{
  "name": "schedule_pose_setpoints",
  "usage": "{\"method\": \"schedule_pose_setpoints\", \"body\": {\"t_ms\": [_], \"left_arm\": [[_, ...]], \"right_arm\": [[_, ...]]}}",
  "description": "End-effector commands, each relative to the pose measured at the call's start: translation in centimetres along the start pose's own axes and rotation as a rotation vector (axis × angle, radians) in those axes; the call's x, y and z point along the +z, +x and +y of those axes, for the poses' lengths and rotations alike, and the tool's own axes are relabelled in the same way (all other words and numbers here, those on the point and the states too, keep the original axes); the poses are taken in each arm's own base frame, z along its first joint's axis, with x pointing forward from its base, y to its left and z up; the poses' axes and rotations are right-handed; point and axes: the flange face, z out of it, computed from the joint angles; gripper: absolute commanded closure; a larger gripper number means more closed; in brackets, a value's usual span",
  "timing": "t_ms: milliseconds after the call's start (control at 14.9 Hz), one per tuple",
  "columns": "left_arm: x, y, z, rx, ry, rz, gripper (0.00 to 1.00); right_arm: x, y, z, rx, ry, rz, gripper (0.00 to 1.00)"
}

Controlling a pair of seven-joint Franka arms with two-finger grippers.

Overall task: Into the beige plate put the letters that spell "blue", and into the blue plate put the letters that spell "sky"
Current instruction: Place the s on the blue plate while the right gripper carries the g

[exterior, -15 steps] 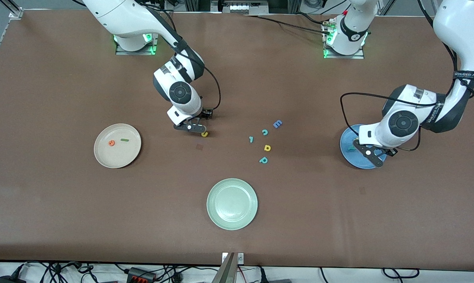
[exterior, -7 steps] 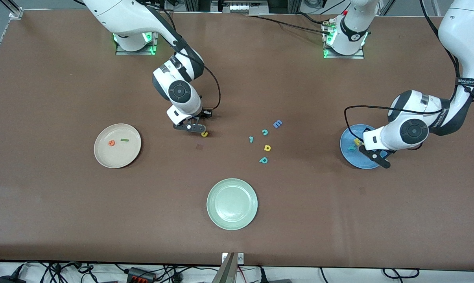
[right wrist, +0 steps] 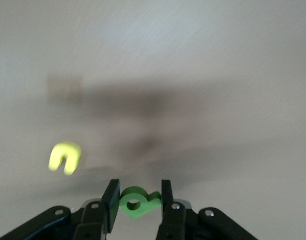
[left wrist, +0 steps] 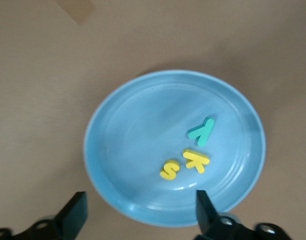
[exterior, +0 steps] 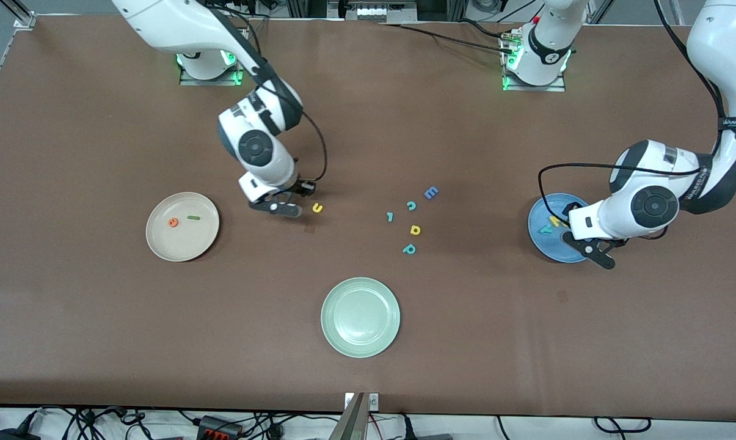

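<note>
Right wrist view alone shows right tool pinching the light green letter; left tool spread

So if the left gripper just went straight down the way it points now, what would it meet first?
Probably the blue plate: the open left gripper hangs over the plate's rim, clear of the yellow s, yellow k and teal y lying in it. Depth is hard to judge.

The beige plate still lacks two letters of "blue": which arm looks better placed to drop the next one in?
The right arm. Its gripper already pinches the light green b, close to the beige plate. The left gripper stands open over the blue plate at the table's left-arm end.
</note>
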Motion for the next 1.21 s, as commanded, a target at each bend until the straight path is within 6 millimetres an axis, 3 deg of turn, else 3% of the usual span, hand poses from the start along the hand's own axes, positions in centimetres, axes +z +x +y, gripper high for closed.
{"method": "schedule_pose_setpoints", "body": {"t_ms": [0, 202, 336, 538, 740, 807, 874, 1009, 1143], "left_arm": [[-6.5, 0.3, -1.3, -0.057, -0.039, 0.021, 0.00], [-10.9, -0.8, -3.1, -0.128, -0.127, 0.017, 0.00], [-14.3, -1.4, -3.3, -0.150, -0.167, 0.010, 0.00], [-18.8, -1.2, -1.0, -0.243, -0.162, -0.059, 0.00], [-22.4, -0.5, 1.0, -0.381, -0.145, -0.057, 0.00], [-23.0, -0.7, 0.6, -0.413, -0.146, -0.038, 0.00], [-24.0, -1.0, 0.8, -0.440, -0.131, -0.026, 0.00], [-25.4, -1.1, 1.8, -0.521, -0.076, -0.029, 0.00], [-26.9, -2.3, 1.0, -0.601, -0.113, 0.012, 0.00]], "right_arm": [[-2.6, 3.7, 3.9, 0.066, -0.002, 0.018, 0.69], [-3.7, 8.5, 10.0, 0.044, -0.066, 0.036, 0.68], [-3.7, 11.1, 15.2, -0.021, -0.107, 0.025, 0.68], [-3.6, 13.2, 20.9, -0.101, -0.133, 0.012, 0.69], [-2.2, 13.7, 24.5, -0.113, -0.133, -0.024, 0.68], [-2.0, 13.8, 25.0, -0.107, -0.131, -0.030, 0.48], [-2.1, 13.8, 24.9, -0.094, -0.128, -0.027, 0.00], [-3.1, 14.0, 24.3, -0.101, -0.122, -0.009, 0.00], [-4.6, 14.1, 22.8, -0.121, -0.112, 0.019, 0.00]]}}
